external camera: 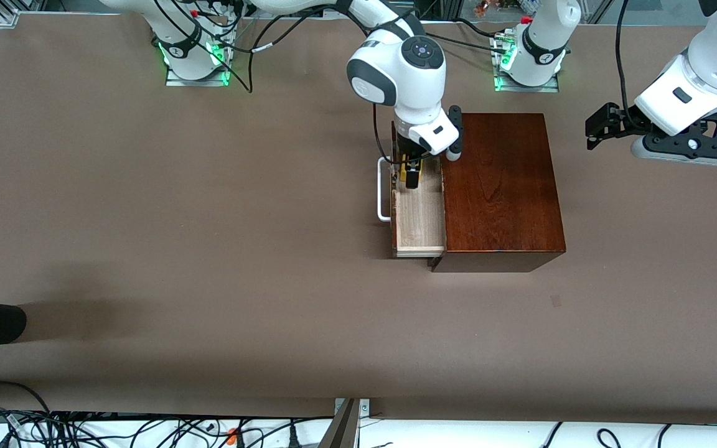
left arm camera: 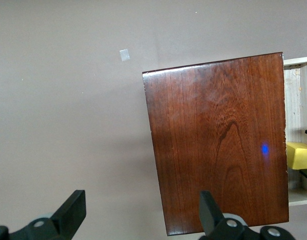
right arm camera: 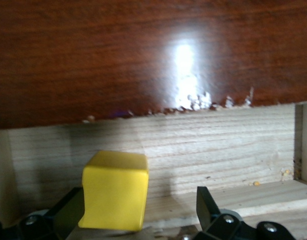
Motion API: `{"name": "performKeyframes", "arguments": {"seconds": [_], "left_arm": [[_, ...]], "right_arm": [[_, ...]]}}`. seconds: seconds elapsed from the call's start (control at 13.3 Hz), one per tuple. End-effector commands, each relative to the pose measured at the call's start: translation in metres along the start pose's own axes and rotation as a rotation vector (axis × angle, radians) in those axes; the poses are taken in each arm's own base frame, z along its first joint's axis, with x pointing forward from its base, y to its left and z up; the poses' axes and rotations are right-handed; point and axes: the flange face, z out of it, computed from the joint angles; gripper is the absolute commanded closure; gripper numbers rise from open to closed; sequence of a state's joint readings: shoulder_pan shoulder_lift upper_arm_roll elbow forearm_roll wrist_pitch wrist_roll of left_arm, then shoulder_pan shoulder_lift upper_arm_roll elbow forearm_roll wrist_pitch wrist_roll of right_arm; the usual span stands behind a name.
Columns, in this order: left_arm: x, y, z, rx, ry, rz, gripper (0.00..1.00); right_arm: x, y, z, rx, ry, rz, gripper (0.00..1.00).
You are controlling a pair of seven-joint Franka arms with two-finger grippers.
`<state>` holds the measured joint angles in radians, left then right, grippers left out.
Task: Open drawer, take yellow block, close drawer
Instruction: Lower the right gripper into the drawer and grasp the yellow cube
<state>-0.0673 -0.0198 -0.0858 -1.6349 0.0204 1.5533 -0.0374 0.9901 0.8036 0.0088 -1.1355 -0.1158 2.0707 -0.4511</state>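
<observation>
With open jaws the right gripper (external camera: 411, 176) is reaching into the drawer (external camera: 419, 218) off-centre around the yellow block (right arm camera: 115, 190), so closing is risking knocking it aside, while the left gripper (external camera: 595, 132), jaws also open, is waiting off the wooden box (external camera: 501, 186).

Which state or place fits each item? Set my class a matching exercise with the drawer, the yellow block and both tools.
Column one:
1. drawer
2. yellow block
3. left tool
4. right tool

Column two:
a. open, lowered into the drawer
b. pulled out of the wooden box
c. open, waiting over the table at the left arm's end
d. between two fingers, inside the drawer

Pairs: 1-b, 2-d, 3-c, 4-a
</observation>
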Motion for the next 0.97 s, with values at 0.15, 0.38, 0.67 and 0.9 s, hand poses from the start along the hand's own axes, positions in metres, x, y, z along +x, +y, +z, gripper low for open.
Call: {"name": "performKeyframes", "arguments": {"seconds": [0.15,0.38,0.67,0.9], "left_arm": [[-0.002,0.001,-0.008,-0.009,0.015,0.015,0.0],[-0.002,0.003,-0.013,-0.01,0.026,0.017,0.0],[-0.002,0.008,-0.015,-0.009,0.029,0.027,0.0],[-0.002,0.01,-0.014,-0.009,0.028,0.031,0.0]], "right_arm": [[0.001,-0.002,-0.017,0.001,-0.036,0.0,0.0],[-0.003,-0.003,-0.018,0.02,-0.061,-0.004,0.0],[0.001,-0.014,-0.012,0.052,-0.06,0.016,0.0],[0.009,-0.027,-0.011,0.048,-0.052,0.017,0.0]]}}
